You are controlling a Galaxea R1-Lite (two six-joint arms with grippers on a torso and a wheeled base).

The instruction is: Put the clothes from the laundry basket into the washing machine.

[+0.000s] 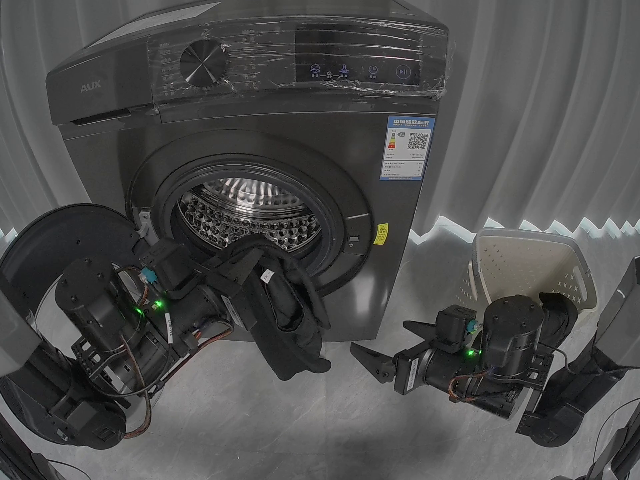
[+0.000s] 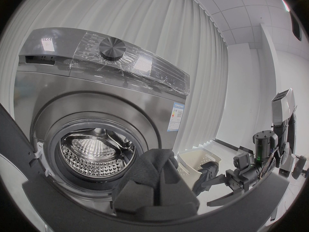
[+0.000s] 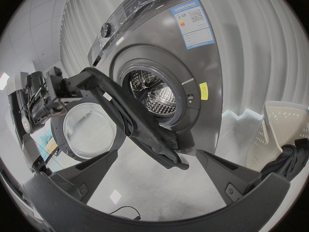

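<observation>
The task looks to be in its early-to-middle stretch. The washer (image 1: pixel 267 135) stands with its door (image 1: pixel 60 241) swung wide to the left, and the visible part of the drum (image 1: pixel 247 215) is bare metal, so no clothes seem to be loaded yet.

The left gripper (image 1: pixel 245 271) is clamped on a dark garment (image 1: pixel 287 328) and holds it just in front of the lower edge of the drum mouth. Most of the cloth hangs down outside the washer toward the floor (image 1: pixel 267 421), and none of it is clearly past the door seal. This piece is out of the basket but not yet delivered. In my judgement it needs to go forward into the opening and be let go deep enough that the trailing end follows.

The right gripper (image 1: pixel 378 336) hovers low over the floor between the washer and the basket (image 1: pixel 527 235), with its jaws spread wide and nothing in them.

The basket stands to the right of the washer, upright with its opening facing up. A second garment (image 1: pixel 560 308), also dark, lies draped over its near rim. At least that piece is left to fetch after this one. Whether more lies deeper in the basket cannot be told.
</observation>
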